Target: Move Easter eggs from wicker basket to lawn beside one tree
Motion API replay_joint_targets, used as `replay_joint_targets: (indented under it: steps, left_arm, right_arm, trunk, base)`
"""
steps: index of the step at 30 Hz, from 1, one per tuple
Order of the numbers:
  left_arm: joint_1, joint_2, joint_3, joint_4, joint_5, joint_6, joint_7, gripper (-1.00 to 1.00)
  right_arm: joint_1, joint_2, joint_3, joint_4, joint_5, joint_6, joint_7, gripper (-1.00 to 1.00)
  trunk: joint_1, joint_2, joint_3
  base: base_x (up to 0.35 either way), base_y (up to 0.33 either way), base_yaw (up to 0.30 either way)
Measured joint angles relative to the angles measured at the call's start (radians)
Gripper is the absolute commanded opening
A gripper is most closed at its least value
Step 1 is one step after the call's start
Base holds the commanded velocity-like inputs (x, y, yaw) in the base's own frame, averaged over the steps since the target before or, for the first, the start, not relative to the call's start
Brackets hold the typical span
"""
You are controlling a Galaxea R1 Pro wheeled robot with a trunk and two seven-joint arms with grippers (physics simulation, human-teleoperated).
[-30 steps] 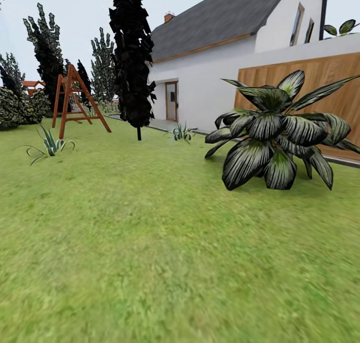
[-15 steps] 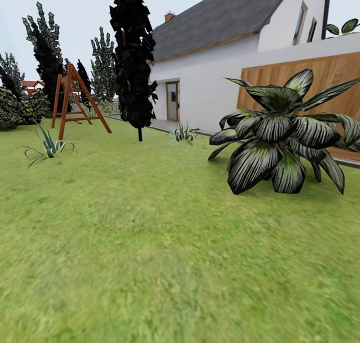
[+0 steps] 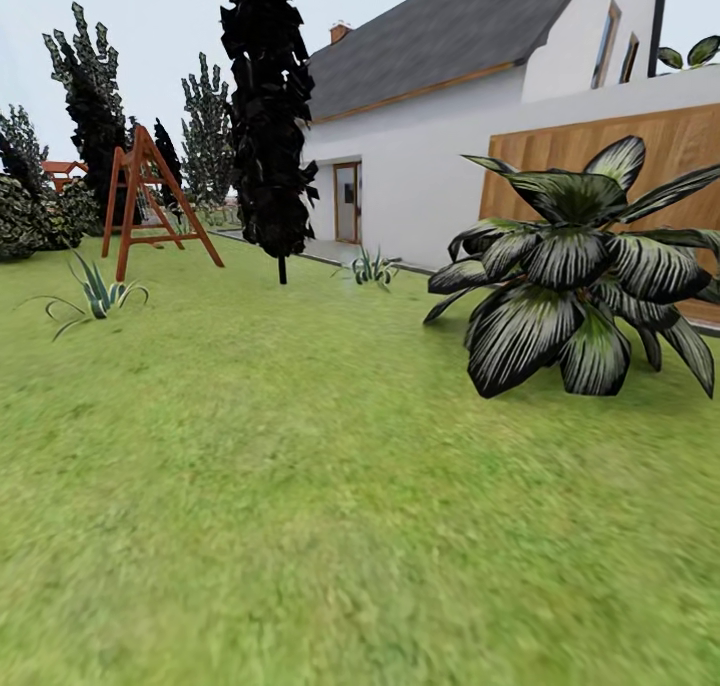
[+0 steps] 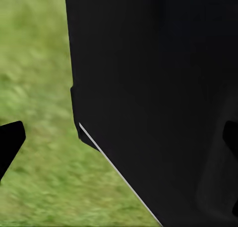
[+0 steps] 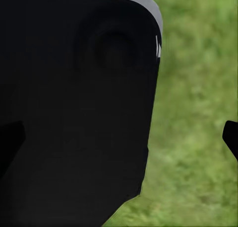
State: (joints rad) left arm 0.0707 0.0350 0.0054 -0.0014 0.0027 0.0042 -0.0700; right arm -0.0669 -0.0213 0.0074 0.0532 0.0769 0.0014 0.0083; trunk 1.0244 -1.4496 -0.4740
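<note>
Robot is in transit across the lawn [image 3: 300, 486]; no basket or eggs in sight, so from these views I can't tell where they are, nor whether any egg has been moved yet. My guess is a travel phase, either toward the basket or toward a tree. Landmark: the tall dark tree [image 3: 268, 116] with a thin trunk, standing upright in the far grass. To its left is a red wooden swing frame [image 3: 150, 201], with a small spiky agave [image 3: 95, 296] nearer the camera than that frame. To the tree's right is the white house [image 3: 440, 156] with a door, then a wooden fence [image 3: 600, 151], and a big striped broad-leaf plant [image 3: 575, 276] closer in on the grass. More dark trees [image 3: 90, 106] stand beyond the swing. Left gripper [image 4: 119, 137]: dark fingertips at both edges of the wrist view look spread apart with nothing between them, robot body panel and grass behind. Right gripper [image 5: 121, 137]: same, tips wide apart, nothing held. Everything remains to be confirmed: find basket, lift out three eggs, set them by one tree.
</note>
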Motion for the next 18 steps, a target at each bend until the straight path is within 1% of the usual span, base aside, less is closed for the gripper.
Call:
replay_joint_targets:
  steps: [5, 12, 18]
  left_arm:
    - [0.000, 0.000, 0.000, 0.000, 0.000, 0.000, 0.000, 1.00]
    - [0.000, 0.000, 0.000, 0.000, 0.000, 0.000, 0.000, 1.00]
    - [0.000, 0.000, 0.000, 0.000, 0.000, 0.000, 0.000, 1.00]
  right_arm:
    - [0.000, 0.000, 0.000, 0.000, 0.001, 0.000, 0.000, 1.00]
    - [0.000, 0.001, 0.000, 0.000, 0.001, 0.000, 0.000, 1.00]
    - [0.000, 0.000, 0.000, 0.014, 0.001, -0.001, 0.000, 1.00]
  trunk:
    - [0.000, 0.000, 0.000]
    - [0.000, 0.000, 0.000]
    - [0.000, 0.000, 0.000]
  base:
    - [0.311, 0.181, -0.019]
    - [0.312, 0.181, -0.230]
    - [0.312, 0.180, -0.038]
